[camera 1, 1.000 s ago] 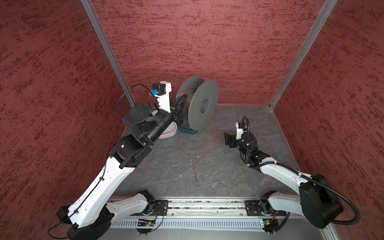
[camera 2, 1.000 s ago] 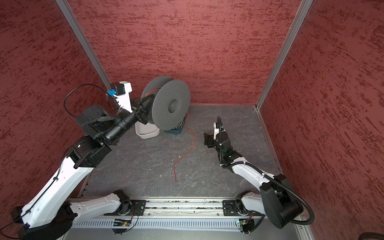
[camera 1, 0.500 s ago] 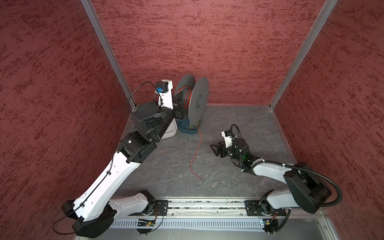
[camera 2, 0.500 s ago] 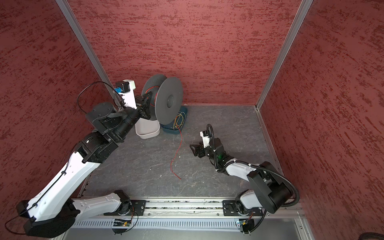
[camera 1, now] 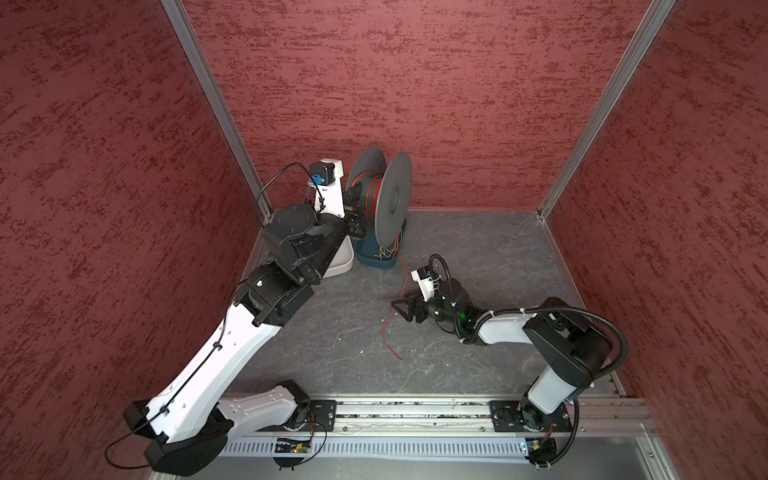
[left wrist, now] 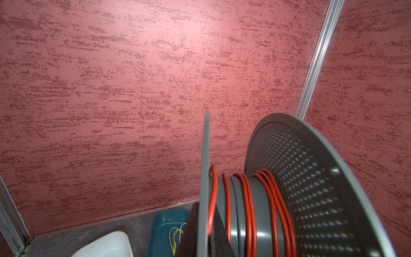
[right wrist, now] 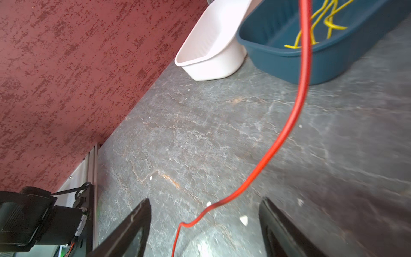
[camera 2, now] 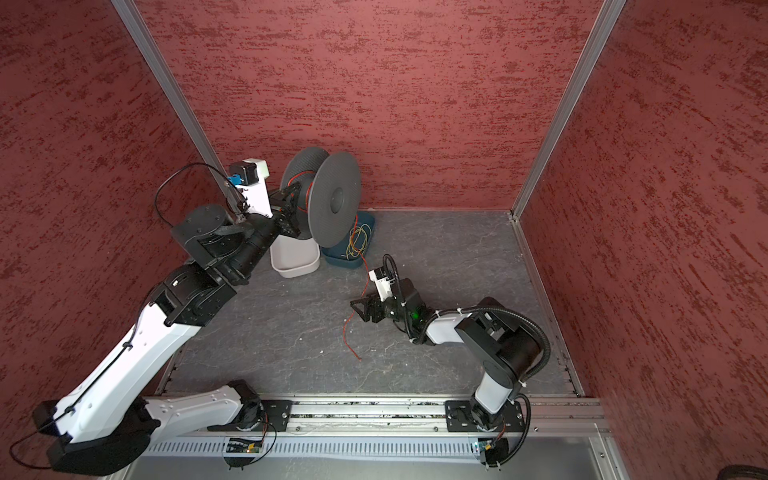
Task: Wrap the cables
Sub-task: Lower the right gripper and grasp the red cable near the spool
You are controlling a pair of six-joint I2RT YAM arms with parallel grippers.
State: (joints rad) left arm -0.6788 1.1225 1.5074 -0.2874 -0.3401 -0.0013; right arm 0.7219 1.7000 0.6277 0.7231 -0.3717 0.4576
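A thin red cable (camera 1: 384, 328) (camera 2: 345, 328) hangs from a grey spool (camera 1: 392, 199) (camera 2: 336, 199) and trails across the floor. Several turns of it are wound on the hub (left wrist: 249, 211). My left gripper (camera 1: 353, 208) (camera 2: 291, 203) (left wrist: 204, 222) holds the spool raised above the bins, shut on the rim of one flange. Low over the floor, my right gripper (camera 1: 400, 309) (camera 2: 359, 309) (right wrist: 205, 200) is open. In the right wrist view the cable (right wrist: 287, 131) runs between its fingers and touches neither.
A white bin (camera 1: 338, 266) (camera 2: 293, 259) (right wrist: 211, 44) and a blue bin (camera 1: 376, 257) (camera 2: 353, 249) (right wrist: 289, 60) holding thin yellow-green wires stand at the back under the spool. Red walls close in three sides. A metal rail (camera 1: 415, 409) runs along the front.
My right gripper moved left and forward until its fingers straddle the cable, and its jaws narrowed a little. The left arm swung the spool, and the trailing cable shifted left.
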